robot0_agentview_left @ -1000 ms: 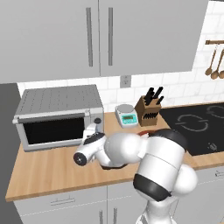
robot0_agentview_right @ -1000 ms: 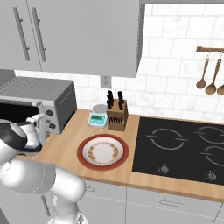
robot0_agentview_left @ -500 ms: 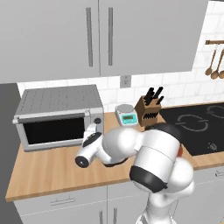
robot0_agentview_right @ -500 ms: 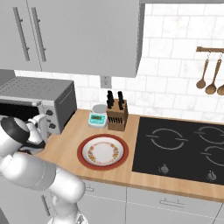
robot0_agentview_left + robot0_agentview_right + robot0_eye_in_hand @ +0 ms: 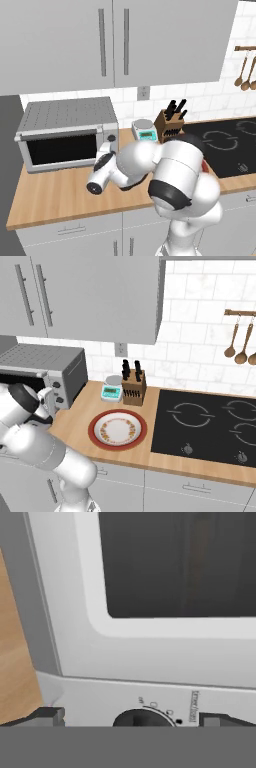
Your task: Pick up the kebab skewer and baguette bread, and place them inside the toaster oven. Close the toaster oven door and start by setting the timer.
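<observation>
You have the toaster oven [image 5: 67, 131] at the back left of the wooden counter [image 5: 55, 195], with its door [image 5: 61, 149] shut; in the left base view its two black knobs sit at 3 o'clock of the glass. Your gripper [image 5: 132, 718] is up against that knob panel, fingers spread wide and grasping nothing. In the hand view the left fingertip [image 5: 47, 716] sits at 9 o'clock of a black knob [image 5: 144, 718], the right one at 3 o'clock, and the door glass lies at 12 o'clock. In the right base view the red plate [image 5: 118, 429] lies bare at 6 o'clock of the knife block [image 5: 133, 387], with the kitchen scale [image 5: 112, 390] just beside the block at 9 o'clock.
</observation>
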Controlling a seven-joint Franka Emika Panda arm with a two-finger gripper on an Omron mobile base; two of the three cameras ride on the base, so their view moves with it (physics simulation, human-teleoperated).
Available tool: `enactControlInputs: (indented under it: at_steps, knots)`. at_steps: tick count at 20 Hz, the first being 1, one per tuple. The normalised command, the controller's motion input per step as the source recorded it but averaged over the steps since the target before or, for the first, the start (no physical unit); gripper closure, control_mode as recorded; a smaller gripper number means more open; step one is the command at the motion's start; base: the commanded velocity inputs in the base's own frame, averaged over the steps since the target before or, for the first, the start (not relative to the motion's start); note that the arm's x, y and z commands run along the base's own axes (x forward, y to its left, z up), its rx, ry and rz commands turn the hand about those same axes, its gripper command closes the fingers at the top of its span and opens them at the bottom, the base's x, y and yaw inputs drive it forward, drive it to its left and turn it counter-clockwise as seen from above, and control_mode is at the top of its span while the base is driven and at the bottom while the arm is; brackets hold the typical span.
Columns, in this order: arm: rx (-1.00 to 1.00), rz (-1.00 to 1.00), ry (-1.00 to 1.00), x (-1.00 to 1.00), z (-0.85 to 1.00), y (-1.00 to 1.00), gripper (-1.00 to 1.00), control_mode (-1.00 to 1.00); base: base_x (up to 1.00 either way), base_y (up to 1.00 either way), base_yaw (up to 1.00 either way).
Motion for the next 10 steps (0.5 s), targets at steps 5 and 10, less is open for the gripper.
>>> enactControlInputs:
  at_steps: [5,10]
  knots:
    - [0.00,0.00,-0.04,0.16,0.00,0.00,-1.00,-1.00,0.00,0.00,0.00]
    - [0.00,0.00,0.00,0.06,0.10,0.00,1.00,-1.00,0.00,0.00,0.00]
